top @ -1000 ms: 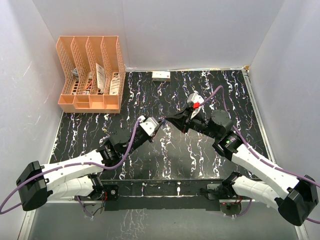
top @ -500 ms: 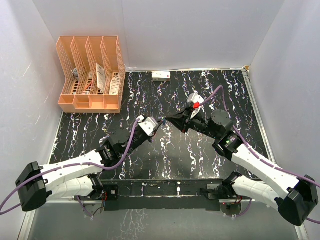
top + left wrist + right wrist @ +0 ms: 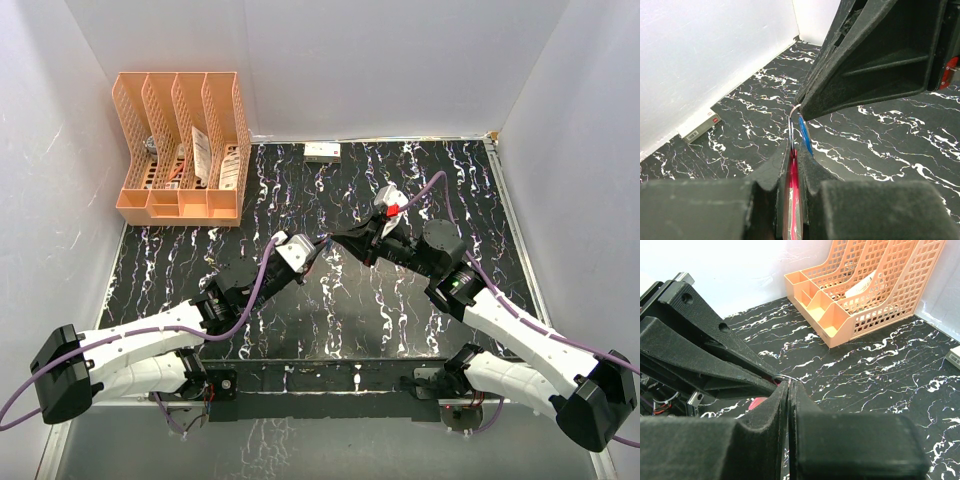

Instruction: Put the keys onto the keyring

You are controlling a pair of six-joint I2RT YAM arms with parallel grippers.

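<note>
My left gripper is shut on the red strap of the keyring. The thin metal ring sticks out past its fingertips, edge-on. The blue key lies against the ring by the left gripper's right finger. My right gripper meets the left one tip to tip above the table's middle. It is shut, with the ring arching over its tips. A thin silvery sliver, seemingly the silvery-white key, shows between its pads. A bit of the red strap shows below the left gripper's fingers.
An orange file organiser stands at the back left, also in the right wrist view. A small white box lies by the back wall, also in the left wrist view. White walls close in the black marbled table.
</note>
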